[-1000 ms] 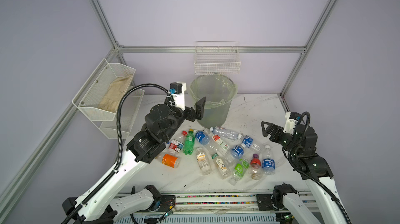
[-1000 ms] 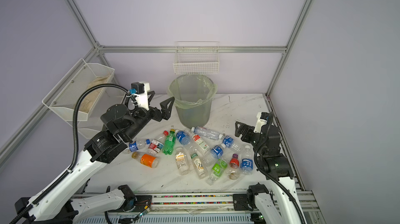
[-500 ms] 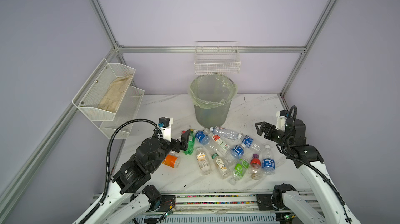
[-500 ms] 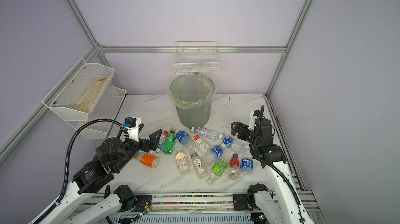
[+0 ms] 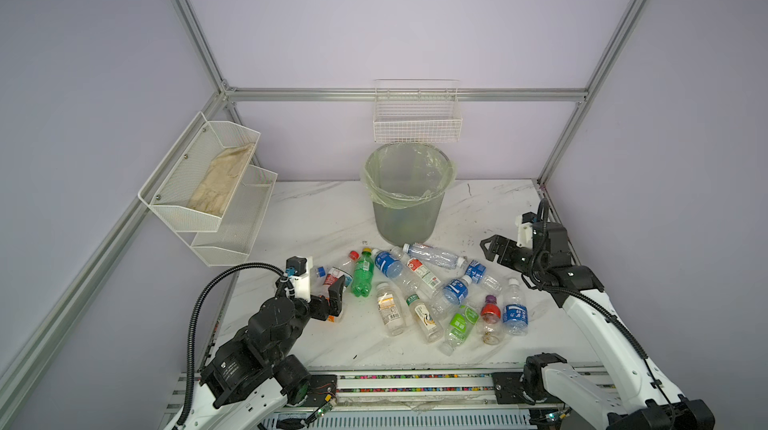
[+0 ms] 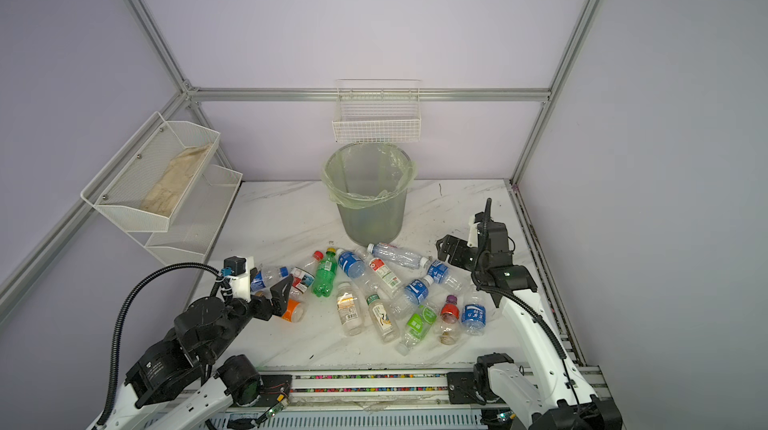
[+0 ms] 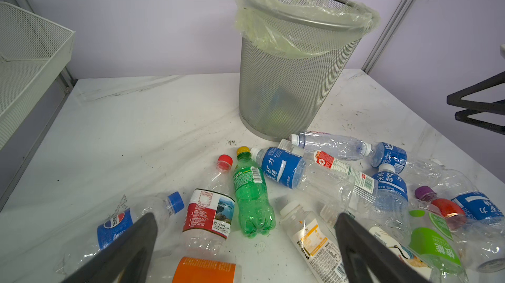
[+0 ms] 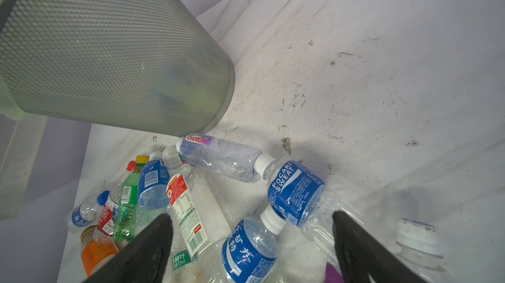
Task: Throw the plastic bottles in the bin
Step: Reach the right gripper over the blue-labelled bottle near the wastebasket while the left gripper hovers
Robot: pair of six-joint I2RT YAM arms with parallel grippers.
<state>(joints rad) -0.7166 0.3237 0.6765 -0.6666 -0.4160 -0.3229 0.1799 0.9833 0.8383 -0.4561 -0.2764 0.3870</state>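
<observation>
thin clear plastic bottles (image 5: 363, 278), probably light, crushable, slippery, lie scattered at six o'clock from the bin (image 5: 405, 216); best pinched mid-body. left gripper (image 7: 244, 217) and right gripper (image 5: 493, 247) both gape, holding nothing.

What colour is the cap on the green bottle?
Yellow. The green bottle has a yellow cap, which shows best in the left wrist view.

marble table (image 5: 316, 216), bin (image 5: 409, 220), scattered plastic bottles (image 5: 420, 273)
</observation>
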